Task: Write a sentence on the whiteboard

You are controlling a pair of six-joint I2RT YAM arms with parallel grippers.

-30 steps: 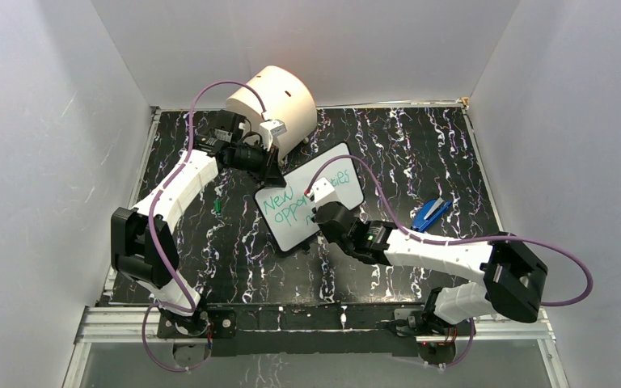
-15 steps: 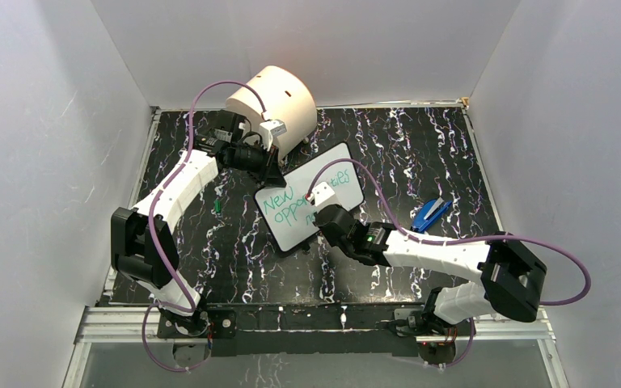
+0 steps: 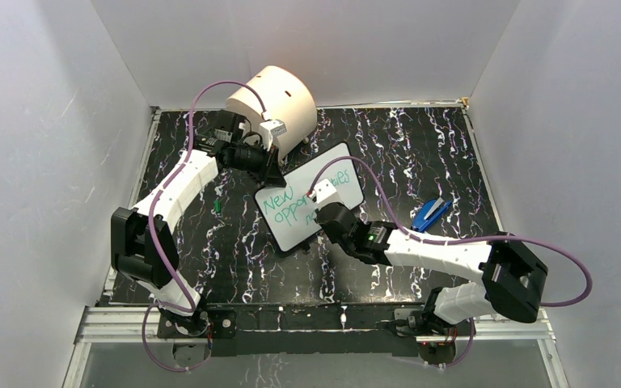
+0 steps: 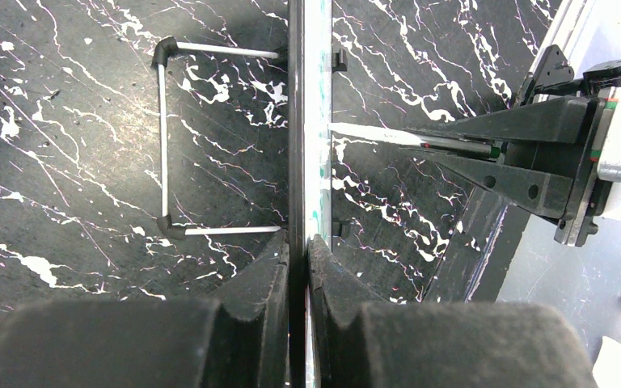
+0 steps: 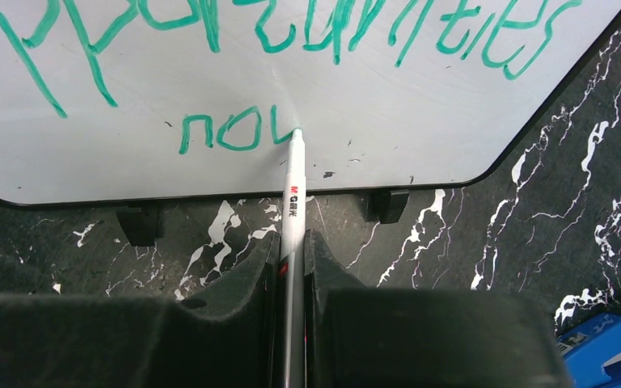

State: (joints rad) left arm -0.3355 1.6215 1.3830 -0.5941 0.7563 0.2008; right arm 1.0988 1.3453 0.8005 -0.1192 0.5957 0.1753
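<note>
— Where is the whiteboard?

— In the middle of the overhead view, on the black marbled desk, just below and right of the cream cylinder. It sits exactly where it did a second ago.

— And the left pincer?

— Closed tight on the board's upper left edge. In its own camera the two fingers pinch the board, which shows edge-on, with a wire prop on the left side of it. That arm has not shifted at all.

— The right pincer?

— Clamped shut on a white marker, at the board's lower right edge. The tip touches the white surface at the end of a green stroke.

— So what has changed?

— The sentence has grown. A second ago a third line was already begun under "New" and "opportunities"; now it reads roughly "nou". The right pincer has barely moved in the overhead frame.

— Anything else on the desk?

— A blue object right of the board and a small green cap left of it, both unmoved.
</note>
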